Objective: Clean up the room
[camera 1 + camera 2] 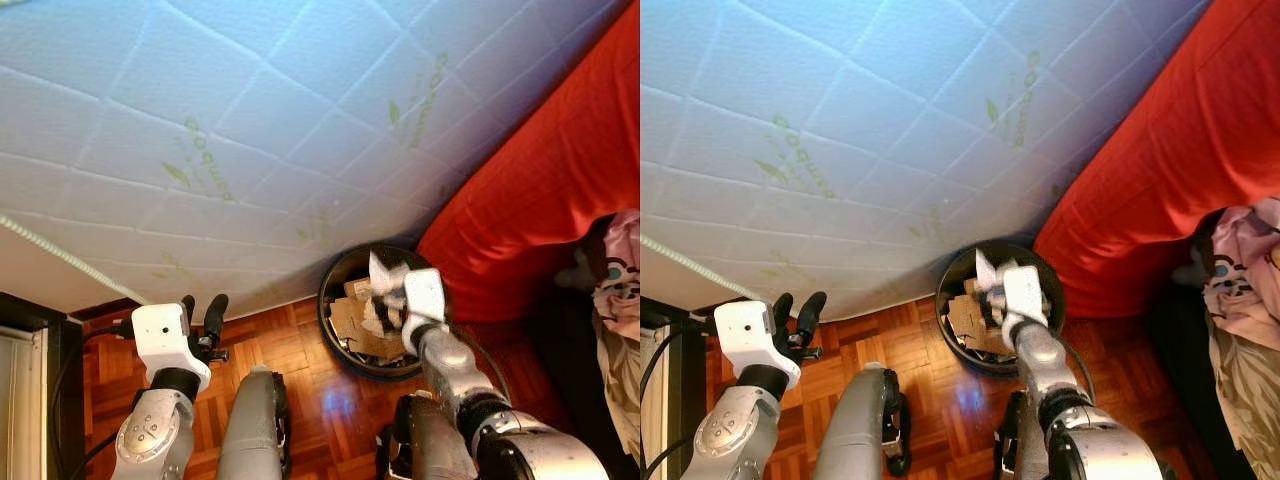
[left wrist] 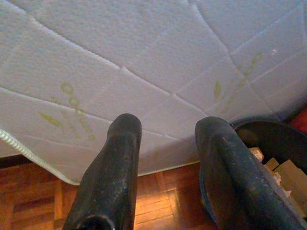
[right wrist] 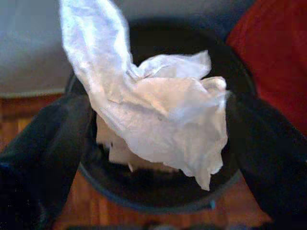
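Note:
A round black bin [image 1: 324, 318] holding cardboard scraps [image 1: 352, 322] stands on the parquet floor, between a white mattress and a red cover. My right gripper [image 1: 392, 300] hangs just above the bin's opening, open wide, letting go of a crumpled white paper [image 3: 144, 110]. The paper [image 1: 385, 275] sticks up past the fingers, directly over the bin [image 3: 158, 201]. My left gripper [image 1: 202, 308] is open and holds nothing. It is raised at the left, near the mattress's lower edge, and its fingers [image 2: 124, 158] point toward the mattress.
The quilted white mattress [image 1: 250, 130] leans across most of the view. A red cover [image 1: 540, 190] lies to the right, with a pile of clothes [image 1: 620, 290] at the far right. Dark furniture [image 1: 30, 345] and a black cable stand at the left, and parquet floor [image 1: 300, 365] lies below.

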Controlling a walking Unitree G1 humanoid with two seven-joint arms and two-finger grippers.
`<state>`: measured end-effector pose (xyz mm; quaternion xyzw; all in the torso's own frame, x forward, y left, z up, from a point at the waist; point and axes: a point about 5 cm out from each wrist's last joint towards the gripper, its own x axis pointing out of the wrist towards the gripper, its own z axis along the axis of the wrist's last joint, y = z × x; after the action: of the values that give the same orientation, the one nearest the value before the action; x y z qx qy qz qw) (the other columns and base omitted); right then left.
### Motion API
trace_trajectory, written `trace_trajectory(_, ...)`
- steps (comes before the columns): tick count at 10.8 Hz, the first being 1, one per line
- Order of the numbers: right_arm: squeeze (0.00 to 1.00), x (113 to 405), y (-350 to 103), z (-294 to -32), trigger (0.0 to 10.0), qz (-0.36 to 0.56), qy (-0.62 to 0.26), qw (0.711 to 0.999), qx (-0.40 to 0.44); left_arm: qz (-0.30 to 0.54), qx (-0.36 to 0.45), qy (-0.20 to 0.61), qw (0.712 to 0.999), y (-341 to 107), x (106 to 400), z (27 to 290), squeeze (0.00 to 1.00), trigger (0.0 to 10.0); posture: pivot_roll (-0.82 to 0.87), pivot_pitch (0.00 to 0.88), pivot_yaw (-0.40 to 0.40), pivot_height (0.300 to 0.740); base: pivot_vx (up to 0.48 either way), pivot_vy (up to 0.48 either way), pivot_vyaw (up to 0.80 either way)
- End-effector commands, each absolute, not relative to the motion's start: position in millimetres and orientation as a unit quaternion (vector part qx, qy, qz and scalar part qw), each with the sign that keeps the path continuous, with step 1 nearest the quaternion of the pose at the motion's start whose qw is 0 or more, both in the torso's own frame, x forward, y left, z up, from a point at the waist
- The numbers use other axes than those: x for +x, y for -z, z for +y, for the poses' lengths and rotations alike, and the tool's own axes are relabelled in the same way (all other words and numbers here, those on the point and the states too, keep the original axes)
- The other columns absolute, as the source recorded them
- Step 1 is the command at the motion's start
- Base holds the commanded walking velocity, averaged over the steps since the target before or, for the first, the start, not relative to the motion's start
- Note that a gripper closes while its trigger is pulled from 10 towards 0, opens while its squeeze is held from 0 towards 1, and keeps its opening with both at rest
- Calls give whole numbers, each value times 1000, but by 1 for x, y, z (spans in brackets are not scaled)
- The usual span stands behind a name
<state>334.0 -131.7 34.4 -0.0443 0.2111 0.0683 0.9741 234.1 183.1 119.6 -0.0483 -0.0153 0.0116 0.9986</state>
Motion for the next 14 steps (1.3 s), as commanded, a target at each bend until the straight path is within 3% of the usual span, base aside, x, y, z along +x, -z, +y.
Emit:
trace_trajectory(1, 1000, 323, -19, -133, 10000, 246, -68, 966, -48, -5, -49, -16, 999, -116, 230, 185, 0, 10000, 225, 380, 27, 642, 0, 0, 0)
trace_trajectory(3, 1000, 329, -28, -130, 10000, 223, -71, 972, -25, -2, -49, -16, 999, -115, 228, 185, 0, 10000, 223, 384, 27, 642, 0, 0, 0)
trace_trajectory(4, 1000, 322, -17, -131, 10000, 266, -75, 958, -75, -1, -50, -15, 999, -114, 227, 184, 0, 10000, 226, 385, 26, 642, 0, 0, 0)
trace_trajectory(8, 1000, 316, -10, -138, 10000, 288, -30, 957, -22, 0, -45, -16, 999, -119, 216, 184, 0, 10000, 280, 426, 28, 642, 0, 0, 0)
trace_trajectory(9, 0, 312, -4, -139, 10000, 309, -22, 950, -19, 2, -43, -18, 999, -120, 213, 185, 0, 10000, 289, 437, 29, 642, 0, 0, 0)
trace_trajectory(11, 0, 300, 9, -144, 10000, 367, 25, 929, 35, 7, -43, -20, 999, -120, 208, 184, 0, 10000, 297, 447, 31, 642, 0, 0, 0)
trace_trajectory(12, 0, 314, -7, -143, 10000, 302, 36, 947, 105, 8, -43, -20, 999, -121, 207, 184, 0, 10000, 303, 452, 30, 642, 0, 0, 0)
trace_trajectory(13, 0, 328, -25, -144, 10000, 235, 22, 970, 60, 9, -42, -21, 999, -122, 206, 184, 0, 10000, 303, 452, 30, 642, 0, 0, 0)
trace_trajectory(14, 0, 327, -24, -141, 10000, 241, -2, 971, -3, 9, -43, -22, 999, -122, 206, 185, 0, 10000, 295, 454, 29, 642, 0, 0, 0)
